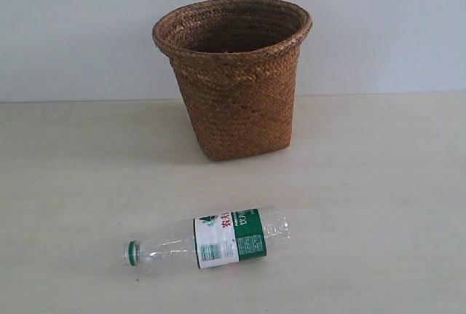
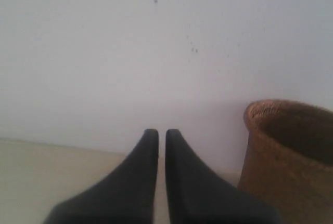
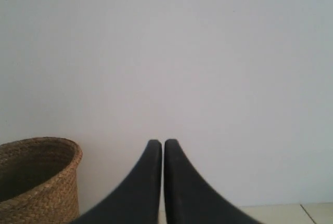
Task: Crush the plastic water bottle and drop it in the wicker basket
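Pale bench [image 1: 378,205] bore the bottle [image 1: 211,240], well clear of the left gripper [image 2: 162,133] and right gripper [image 3: 163,143], both pressed together empty; it looked light, thin, slippery, best pinched mid-body.

The basket [image 1: 237,88] stands upright with its wide mouth open to reach from above, the wall [image 1: 73,30] close behind it. In front of the basket the bottle [image 1: 211,241] lies on its side, well apart from it, with bare table [image 1: 378,183] on either side and between them

The left hand [image 2: 162,131] and right hand [image 3: 163,142] have smooth, matte-black, tapering fingers [image 3: 138,193].
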You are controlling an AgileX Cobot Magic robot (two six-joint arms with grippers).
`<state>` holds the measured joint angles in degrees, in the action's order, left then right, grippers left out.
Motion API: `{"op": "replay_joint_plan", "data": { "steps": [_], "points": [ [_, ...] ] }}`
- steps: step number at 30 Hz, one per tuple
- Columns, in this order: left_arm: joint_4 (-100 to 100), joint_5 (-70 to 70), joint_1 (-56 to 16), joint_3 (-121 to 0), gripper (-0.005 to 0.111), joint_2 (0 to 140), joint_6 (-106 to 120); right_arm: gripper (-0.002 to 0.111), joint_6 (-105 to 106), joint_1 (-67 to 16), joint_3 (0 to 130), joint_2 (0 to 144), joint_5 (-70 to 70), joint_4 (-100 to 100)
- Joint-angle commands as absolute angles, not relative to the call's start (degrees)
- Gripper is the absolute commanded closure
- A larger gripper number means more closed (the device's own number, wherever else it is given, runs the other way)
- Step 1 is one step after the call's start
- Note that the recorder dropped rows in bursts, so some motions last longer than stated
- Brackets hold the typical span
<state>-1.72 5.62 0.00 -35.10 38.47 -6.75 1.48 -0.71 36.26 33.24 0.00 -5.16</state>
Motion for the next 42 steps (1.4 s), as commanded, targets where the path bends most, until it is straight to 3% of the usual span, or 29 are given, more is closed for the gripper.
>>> {"op": "replay_joint_plan", "data": {
  "steps": [1, 10, 19, 27, 34, 37, 42],
  "points": [
    [-0.60, 15.72, 0.00, -41.63, 0.102, 45.41, 0.00, 0.108, 7.38, -0.58, 44.43, 41.26, 7.97, -5.05],
    [-18.81, 30.40, -3.94, -48.70, 0.102, 56.95, 28.57, 0.108, 21.53, -0.58, 57.92, 56.20, 30.46, -8.57],
    [-22.09, 36.71, -12.78, -51.79, 0.102, 67.20, 43.24, 0.108, 47.28, -0.58, 63.97, 67.91, 47.45, -34.63],
    [-22.09, 36.72, -18.09, -51.79, 0.102, 74.29, 54.60, 0.108, 55.61, -9.43, 64.68, 74.89, 48.96, -39.44],
    [-23.68, 36.85, -18.07, -51.79, 0.101, 82.59, 63.94, 0.108, 56.51, -16.73, 64.68, 81.97, 46.04, -39.44],
    [-24.76, 36.99, -18.07, -51.79, 0.089, 86.15, 71.93, 0.108, 58.09, -18.06, 64.68, 85.16, 45.00, -39.56],
    [-28.42, 37.29, -18.07, -51.79, 0.051, 90.57, 87.73, 0.108, 60.58, -19.35, 64.96, 90.12, 43.95, -39.78]
  ]
}}
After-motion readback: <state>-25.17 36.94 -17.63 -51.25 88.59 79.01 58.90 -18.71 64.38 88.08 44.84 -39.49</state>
